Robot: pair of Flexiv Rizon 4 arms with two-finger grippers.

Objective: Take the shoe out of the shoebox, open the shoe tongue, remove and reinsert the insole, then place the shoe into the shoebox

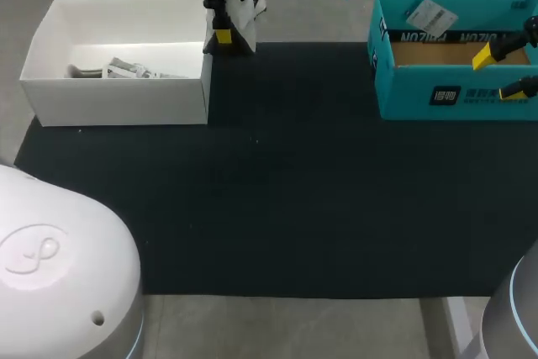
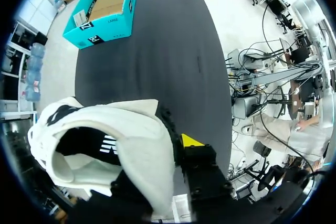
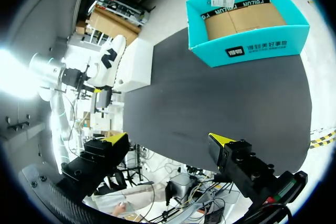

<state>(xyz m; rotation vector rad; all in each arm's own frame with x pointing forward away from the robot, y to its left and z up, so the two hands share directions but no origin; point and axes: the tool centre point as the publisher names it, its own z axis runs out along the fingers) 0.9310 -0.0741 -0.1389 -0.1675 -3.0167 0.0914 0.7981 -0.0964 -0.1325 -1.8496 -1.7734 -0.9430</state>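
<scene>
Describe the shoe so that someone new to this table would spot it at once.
Find the black mat, then the white box at its far left corner. Above that box's far right corner the left pincer holds a white shoe with black markings. It alone is held in the air; the white box and the teal box sit on the table.

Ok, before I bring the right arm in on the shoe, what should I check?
1. Grip: left gripper shut on the white-and-black shoe: ok.
2. Shoe out of the white open cardboard box: ok, held up past its corner.
3. Free hand: right gripper open, empty: ok.
4. Reach: not ok, the right gripper sits at the teal cardboard box, across the black mat from the shoe.
5. Tongue opened: cannot tell.
</scene>
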